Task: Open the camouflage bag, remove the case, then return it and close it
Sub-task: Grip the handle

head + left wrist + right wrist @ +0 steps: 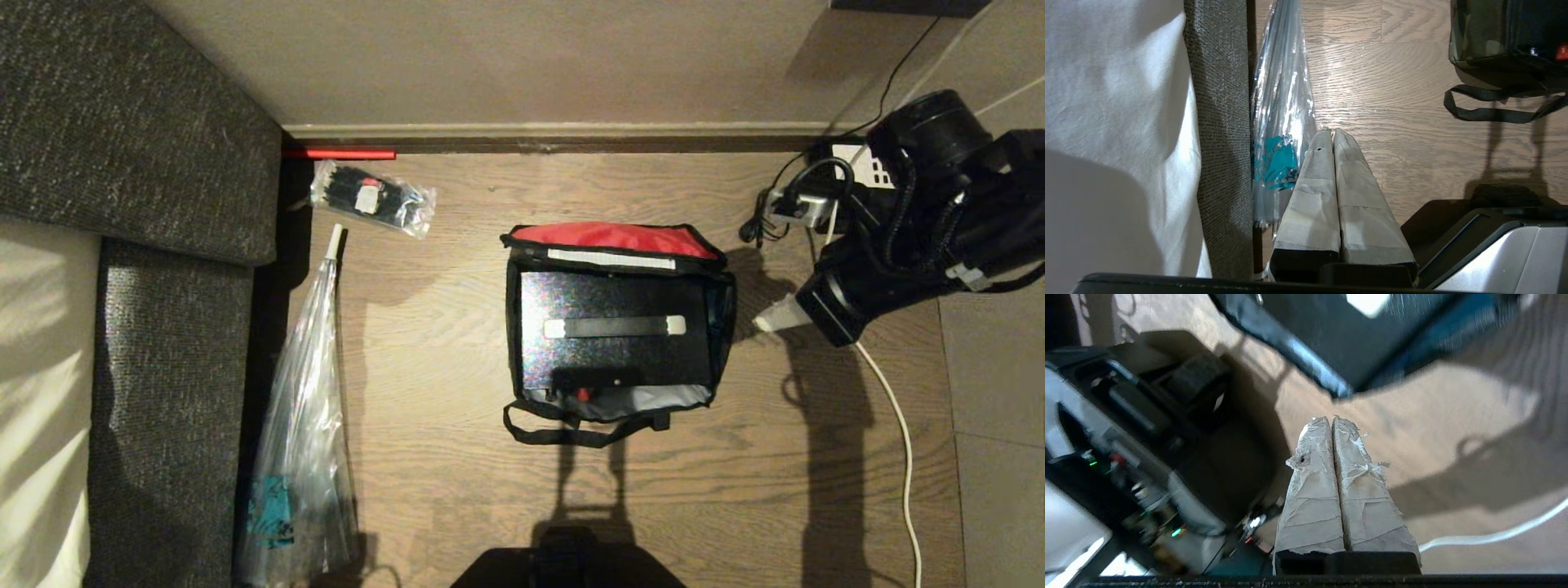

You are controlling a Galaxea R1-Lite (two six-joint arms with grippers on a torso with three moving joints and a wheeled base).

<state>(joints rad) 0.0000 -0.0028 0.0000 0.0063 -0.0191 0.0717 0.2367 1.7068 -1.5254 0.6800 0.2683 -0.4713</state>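
On the wooden floor [457, 490], mid-way along the wall edge, the camouflage bag [727, 306] stands open with the case [612, 359] inside; the right tool [761, 324], closed and empty beside its right wall, risks snagging the white cable [902, 433]; left tool [1334, 135] closed, parked.

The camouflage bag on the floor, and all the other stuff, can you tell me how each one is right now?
Boxy green-and-black camouflage fabric bag: open, red-lined lid folded back, on the wood floor.
Glossy black rectangular case: inside the bag.
Black strap handle: lying loose on the floor.
Right gripper: jaws shut, empty, beside the bag.
Left gripper: jaws shut, empty, parked.
Long clear folded umbrella: lying flat by the sofa.
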